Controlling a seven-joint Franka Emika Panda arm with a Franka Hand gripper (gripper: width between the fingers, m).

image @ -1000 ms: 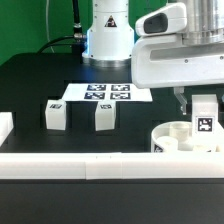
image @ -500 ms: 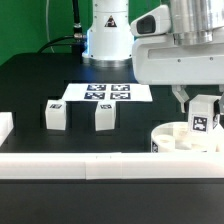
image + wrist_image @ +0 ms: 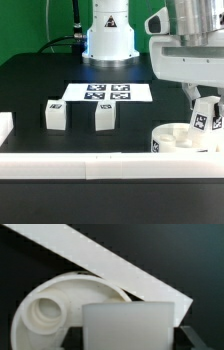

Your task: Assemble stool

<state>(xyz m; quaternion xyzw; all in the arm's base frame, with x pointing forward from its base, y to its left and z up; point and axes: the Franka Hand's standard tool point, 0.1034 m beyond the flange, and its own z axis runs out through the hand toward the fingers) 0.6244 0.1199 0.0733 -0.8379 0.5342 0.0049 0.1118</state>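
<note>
Above the seat (image 3: 176,141), the jaws have tilted the gripped leg (image 3: 207,117).

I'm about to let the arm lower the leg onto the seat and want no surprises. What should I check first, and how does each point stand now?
1. Gripper shut on the leg: ok.
2. Leg over the seat: ok.
3. Leg lined up with a hole: cannot tell. In the wrist view the leg hides the spot under it.
4. Leg upright: cannot tell. It looks slightly tilted in the exterior view.
5. Loose legs standing apart from the seat: ok.
</note>
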